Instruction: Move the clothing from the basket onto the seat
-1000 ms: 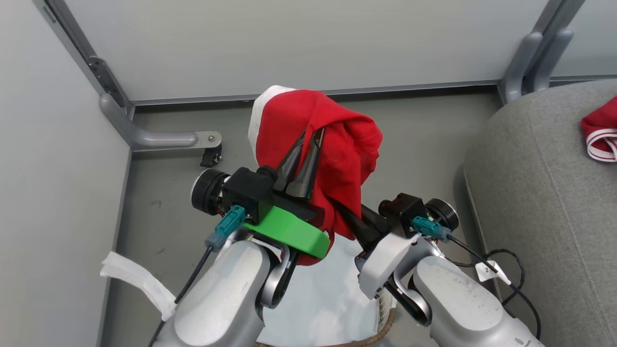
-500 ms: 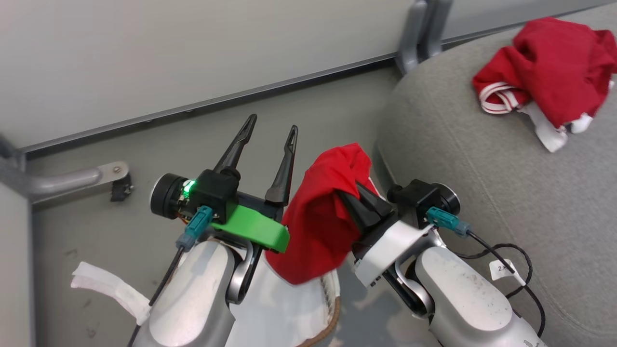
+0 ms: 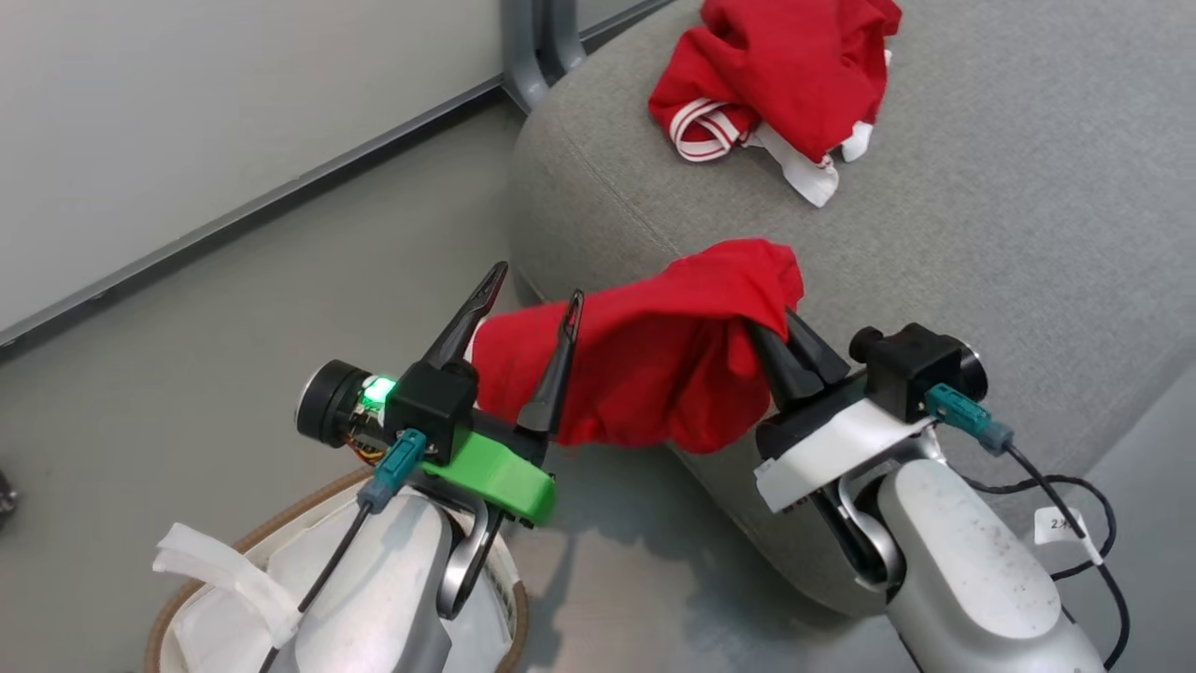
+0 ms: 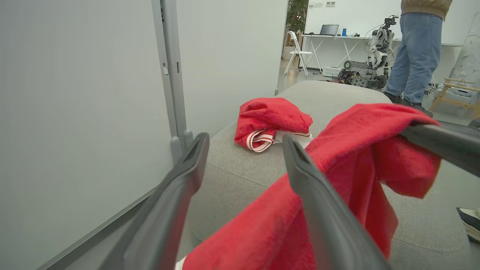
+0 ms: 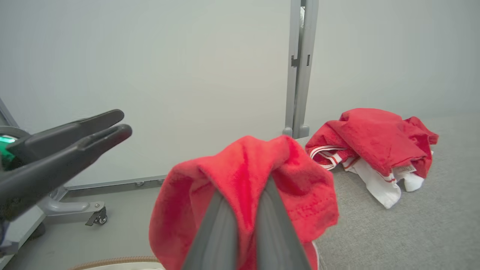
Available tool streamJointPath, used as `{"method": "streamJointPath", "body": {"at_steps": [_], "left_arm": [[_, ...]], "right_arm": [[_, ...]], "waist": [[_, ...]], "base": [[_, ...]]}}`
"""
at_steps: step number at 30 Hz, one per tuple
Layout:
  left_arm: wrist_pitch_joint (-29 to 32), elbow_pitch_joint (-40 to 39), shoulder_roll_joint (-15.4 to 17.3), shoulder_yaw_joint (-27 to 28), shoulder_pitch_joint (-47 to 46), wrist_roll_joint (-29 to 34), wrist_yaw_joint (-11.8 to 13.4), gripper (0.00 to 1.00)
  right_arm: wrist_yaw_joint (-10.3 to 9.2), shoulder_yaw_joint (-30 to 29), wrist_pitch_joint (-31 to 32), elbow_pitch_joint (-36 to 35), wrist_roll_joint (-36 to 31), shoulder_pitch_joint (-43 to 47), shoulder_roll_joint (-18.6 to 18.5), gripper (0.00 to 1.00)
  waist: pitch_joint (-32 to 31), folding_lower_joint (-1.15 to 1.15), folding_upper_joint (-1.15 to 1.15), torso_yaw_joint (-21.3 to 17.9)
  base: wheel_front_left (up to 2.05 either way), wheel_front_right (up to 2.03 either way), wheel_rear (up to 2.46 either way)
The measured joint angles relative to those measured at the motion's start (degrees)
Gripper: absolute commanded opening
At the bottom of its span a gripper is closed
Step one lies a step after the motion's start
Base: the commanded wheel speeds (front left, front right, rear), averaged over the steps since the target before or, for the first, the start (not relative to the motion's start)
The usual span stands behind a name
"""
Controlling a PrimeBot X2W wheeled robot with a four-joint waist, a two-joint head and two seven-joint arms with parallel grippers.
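My right gripper (image 3: 771, 327) is shut on a red piece of clothing (image 3: 654, 374), which hangs bunched over the front left corner of the grey seat (image 3: 981, 234). In the right wrist view its two fingers pinch the cloth (image 5: 243, 168) together. My left gripper (image 3: 534, 285) stands open just left of it. The cloth (image 4: 356, 150) brushes the outer side of one finger, and part of it shows between the fingers. Another red garment with white striped trim (image 3: 775, 65) lies crumpled further back on the seat. The basket (image 3: 163, 598), with its white liner, is at the lower left under my left arm.
Grey partition panels with a metal post (image 3: 533, 47) stand behind the seat's left end. A caster foot (image 5: 95, 217) rests on the grey floor. A person in jeans (image 4: 416, 48) stands far beyond the seat near another robot. A black cable with a tag (image 3: 1065, 523) hangs by my right arm.
My left gripper opened and let go of the red garment, which now hangs from the right gripper alone. The head view swung right, bringing the seat and its garment into the middle.
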Motion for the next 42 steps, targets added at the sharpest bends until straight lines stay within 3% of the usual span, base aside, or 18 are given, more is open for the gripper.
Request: {"method": "streamJointPath", "body": {"at_steps": [6, 13, 20, 27, 34, 35, 36, 42], "left_arm": [[0.0, 1.0, -0.03, -1.29, -1.29, 0.33, -0.35, 1.0], [0.0, 0.82, 1.79, 0.68, -2.37, 3.07, -0.41, 1.0], [0.0, 0.45, 2.54, 0.62, -4.36, 4.74, -0.43, 1.0], [0.0, 0.15, 2.77, 0.48, -6.64, 5.6, -0.43, 1.0], [0.0, -0.3, 2.41, 0.86, -7.75, 5.97, -0.43, 1.0], [0.0, -0.19, 2.4, 1.02, -7.8, 5.98, -0.43, 1.0], [0.0, 0.0, 2.4, 1.26, -7.83, 6.05, -0.43, 1.0], [0.0, -0.36, 2.56, 3.82, -7.84, 6.11, 0.37, 1.0]], "right_arm": [[0.01, -4.81, 0.0, -1.12, -2.49, -5.82, -4.81, 0.0], [0.01, -4.16, 0.0, -0.78, -5.97, -21.68, -13.69, 0.0], [0.02, -9.09, -0.01, 6.92, -9.17, -36.01, -21.53, 0.0], [0.01, -15.3, -0.05, 18.33, -14.21, -42.53, -23.92, 0.0], [0.01, -21.36, -0.07, 27.35, -16.08, -40.68, -22.99, 0.02], [0.02, -23.05, -0.05, 28.33, -16.07, -39.17, -22.39, 0.35], [0.02, -25.25, -0.04, 29.04, -15.84, -37.57, -21.54, 1.0], [0.02, -32.55, -0.05, 29.34, -15.7, -28.72, -18.14, 1.0]], "waist": [[3.63, 0.0, 0.0, -2.64], [9.01, 0.0, 0.0, -3.51], [14.7, 0.0, -0.01, -2.59], [19.49, 0.0, -0.01, 1.26], [23.48, 0.0, -0.01, 5.91], [23.99, 0.0, 0.0, 6.51], [24.44, 0.0, 0.0, 7.11], [25.45, 0.01, -0.01, 8.92]], "base": [[0.01, 0.01, 0.01], [0.0, 0.0, 0.0], [0.0, 0.0, 0.0], [0.0, 0.0, 0.0], [0.0, 0.0, 0.0], [0.0, 0.0, 0.0], [0.0, 0.0, 0.0], [0.0, 0.0, 0.0]]}}
